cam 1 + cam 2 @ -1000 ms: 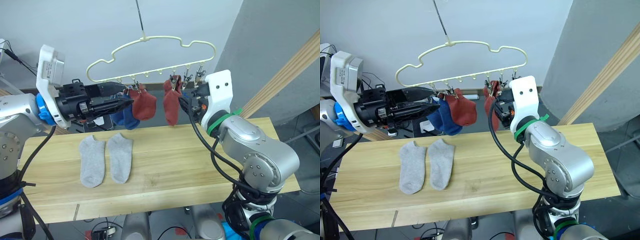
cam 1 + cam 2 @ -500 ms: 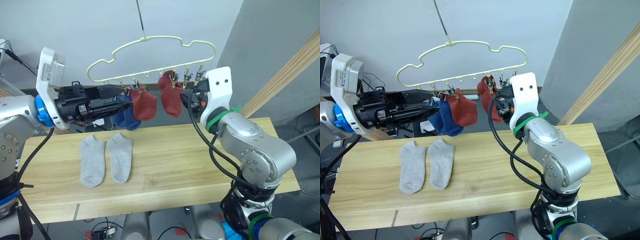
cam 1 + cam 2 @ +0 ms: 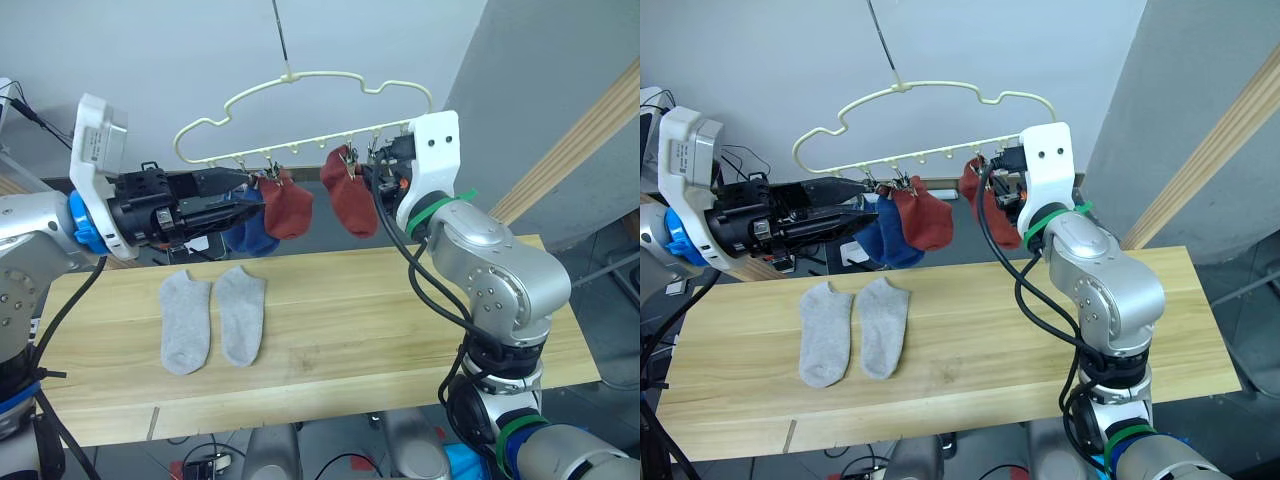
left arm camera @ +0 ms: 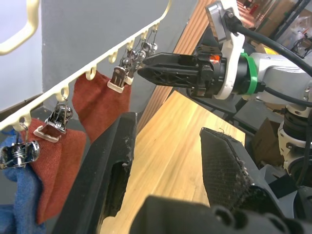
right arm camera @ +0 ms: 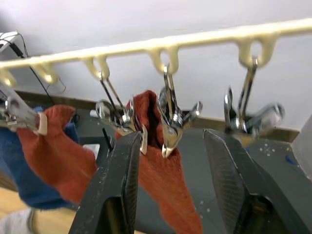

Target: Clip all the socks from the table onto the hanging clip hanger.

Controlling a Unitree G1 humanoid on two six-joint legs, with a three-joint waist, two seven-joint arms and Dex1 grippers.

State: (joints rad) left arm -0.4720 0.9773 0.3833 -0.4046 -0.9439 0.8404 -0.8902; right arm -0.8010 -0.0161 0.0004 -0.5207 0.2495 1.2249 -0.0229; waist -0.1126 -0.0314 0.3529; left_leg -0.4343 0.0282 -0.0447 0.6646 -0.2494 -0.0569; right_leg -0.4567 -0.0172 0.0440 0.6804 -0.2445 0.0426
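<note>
The pale yellow clip hanger (image 3: pixel 300 88) hangs over the table (image 3: pixel 400 300). From its clips hang two blue socks (image 3: pixel 250 238) and two rust red socks (image 3: pixel 289 208) (image 3: pixel 353 204). Two light grey socks (image 3: pixel 186 322) (image 3: pixel 241 315) lie flat side by side on the table's left part. My left gripper (image 4: pixel 168 126) is open and held level beside the left red sock and the blue ones. My right gripper (image 5: pixel 170 136) is open just under the hanger's bar. A metal clip (image 5: pixel 170 117) and the top of the right red sock (image 5: pixel 163 170) sit between its fingers.
A thick wooden beam (image 3: pixel 575 140) leans at the right behind the table. Two free clips (image 5: pixel 246 114) hang at the hanger's right end. A thin rod (image 3: pixel 280 35) holds the hanger up in front of a grey wall.
My right gripper has moved sideways to the clip row, and the right red sock has swung a little to the right. The left arm has stayed put.
</note>
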